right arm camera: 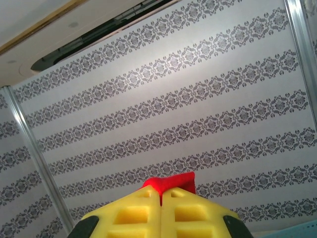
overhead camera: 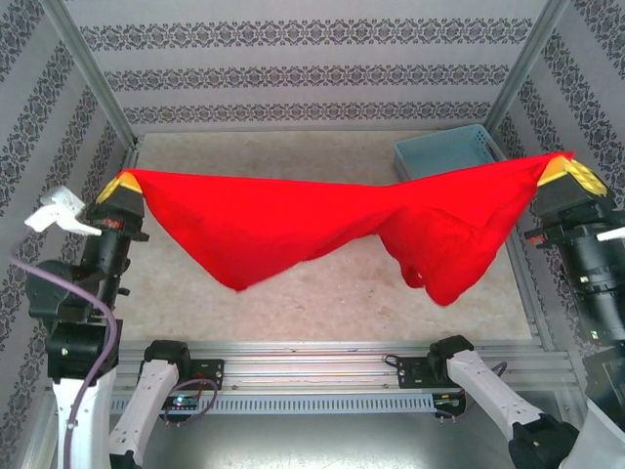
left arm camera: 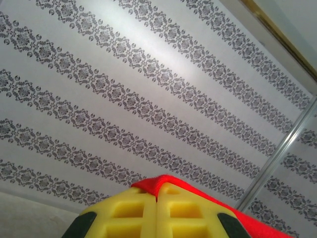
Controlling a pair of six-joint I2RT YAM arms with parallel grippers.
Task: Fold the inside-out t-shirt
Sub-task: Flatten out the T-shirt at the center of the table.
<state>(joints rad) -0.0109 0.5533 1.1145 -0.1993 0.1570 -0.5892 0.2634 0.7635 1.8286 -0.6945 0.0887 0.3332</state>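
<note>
Red soft-fabric short-sleeved t-shirt, inside-out, is airborne: strung between both arms and hanging above the beige table top.

Landmark is the light blue plastic basket.
- Right gripper: just right of the basket. The yellow pads are pressed flat together, and the wrist cam shows a red tab of cloth sticking out of the seam between them.
- Left gripper: well apart from the basket, on the far left. Its pads are closed the same way, with a red edge pinched at the tips.
- Shirt's upper edge runs from one set of jaws to the other and overlaps the basket's near rim in the top view. I can't tell whether it touches the rim or passes in front of it.

Key relation: the shirt's long axis is left-right, straight along the line between the jaws, and the cloth hangs down and inward from both.
- The sag is uneven. The heavy bunched lobe sits on the near side of the basket, closer to the right arm.
- A thinner pointed lobe hangs well to the basket's left.

My read: the shirt is spread but not laid down, and no fold has been made. Lowering it needs both arms moving together. The end by the basket could snag the rim.
</note>
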